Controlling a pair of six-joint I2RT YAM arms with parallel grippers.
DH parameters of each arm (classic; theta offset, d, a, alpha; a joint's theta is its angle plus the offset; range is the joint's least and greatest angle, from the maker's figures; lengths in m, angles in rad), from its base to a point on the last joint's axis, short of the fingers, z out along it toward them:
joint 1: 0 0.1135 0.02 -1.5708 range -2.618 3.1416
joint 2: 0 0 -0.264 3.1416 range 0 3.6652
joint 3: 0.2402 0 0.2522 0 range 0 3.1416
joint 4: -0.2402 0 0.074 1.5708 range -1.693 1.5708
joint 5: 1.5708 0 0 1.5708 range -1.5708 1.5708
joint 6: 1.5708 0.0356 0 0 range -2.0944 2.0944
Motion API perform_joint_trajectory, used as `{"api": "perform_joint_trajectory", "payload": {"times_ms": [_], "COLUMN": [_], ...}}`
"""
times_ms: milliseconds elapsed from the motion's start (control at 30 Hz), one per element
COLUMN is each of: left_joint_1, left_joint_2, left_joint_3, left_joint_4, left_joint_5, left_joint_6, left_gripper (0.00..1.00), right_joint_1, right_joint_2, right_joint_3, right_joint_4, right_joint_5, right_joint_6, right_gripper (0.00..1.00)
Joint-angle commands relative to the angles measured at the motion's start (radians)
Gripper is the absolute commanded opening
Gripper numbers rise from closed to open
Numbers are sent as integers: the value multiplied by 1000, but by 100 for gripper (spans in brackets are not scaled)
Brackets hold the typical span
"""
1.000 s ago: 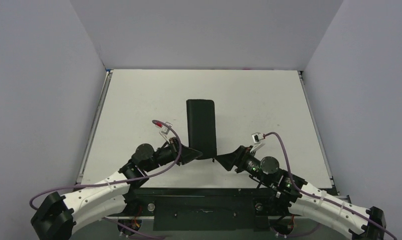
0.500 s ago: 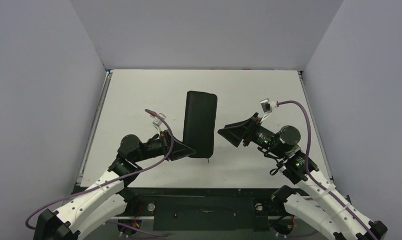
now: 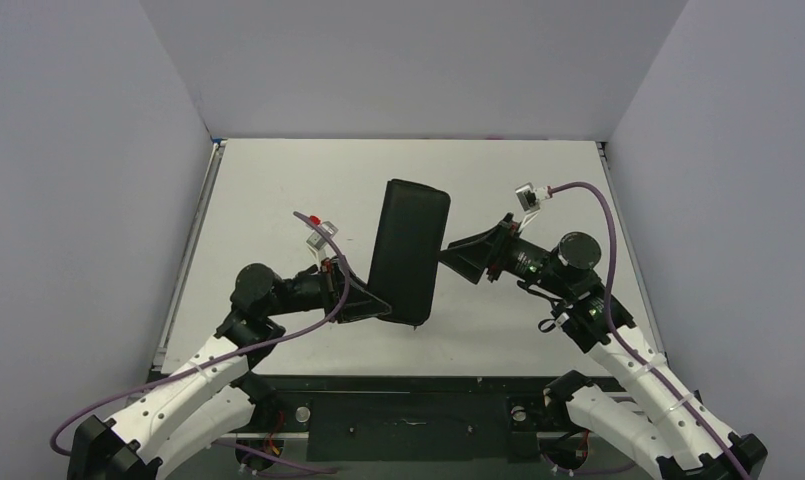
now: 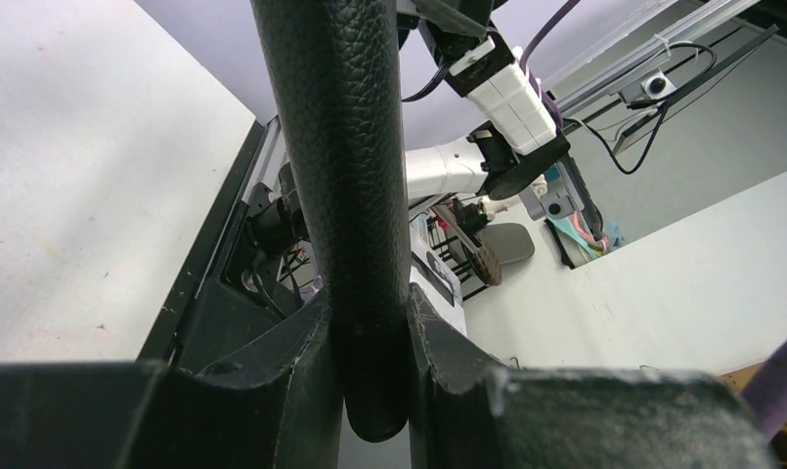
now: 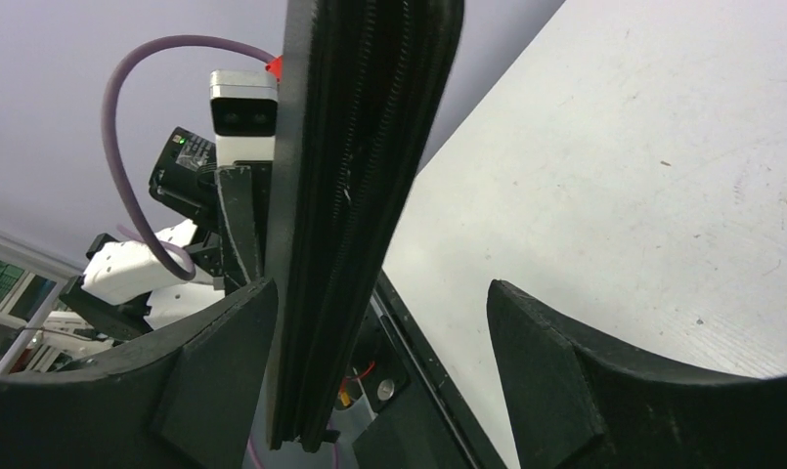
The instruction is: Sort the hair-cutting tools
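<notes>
The left tool [image 4: 370,342] pinches the case [image 3: 409,250] (tilted, off the tabletop [image 3: 278,200]); the right tool [image 5: 370,332] is spread around its right edge.

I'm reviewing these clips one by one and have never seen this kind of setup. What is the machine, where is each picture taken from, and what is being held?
These are two robot arms bolted at the near edge of a white table. The wide picture comes from a fixed camera above and behind them; the other two come from small cameras on each wrist, looking out between that arm's own fingers.

The only item visible is a black zip case, lifted on its edge. The left claw is shut on the case's rounded leather-like spine near its bottom end. The right claw stands open around the case's zipper side: one finger sits close against the case, though contact cannot be told, and the other is clearly apart from it.

No scissors or comb show in any picture; they may be inside the case, but that cannot be seen.
</notes>
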Motion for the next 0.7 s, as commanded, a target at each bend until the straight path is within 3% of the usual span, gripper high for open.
{"api": "perform_joint_trajectory", "payload": {"times_ms": [0, 400, 533, 667], "left_joint_1": [4, -6, -20, -32], "left_joint_2": [3, 24, 40, 59], "left_joint_3": [78, 89, 100, 111], "left_joint_4": [155, 176, 168, 169], "left_joint_5": [29, 51, 62, 75], "left_joint_6": [12, 4, 14, 24], "left_gripper": [0, 0, 0, 0], "right_joint_1": [-11, -13, -13, -13], "right_joint_2": [6, 82, 100, 115], "right_joint_3": [52, 86, 104, 117], "right_joint_4": [97, 154, 155, 164], "right_joint_5": [-68, -102, -117, -149], "right_joint_6": [16, 58, 59, 69], "right_gripper": [74, 71, 64, 48]}}
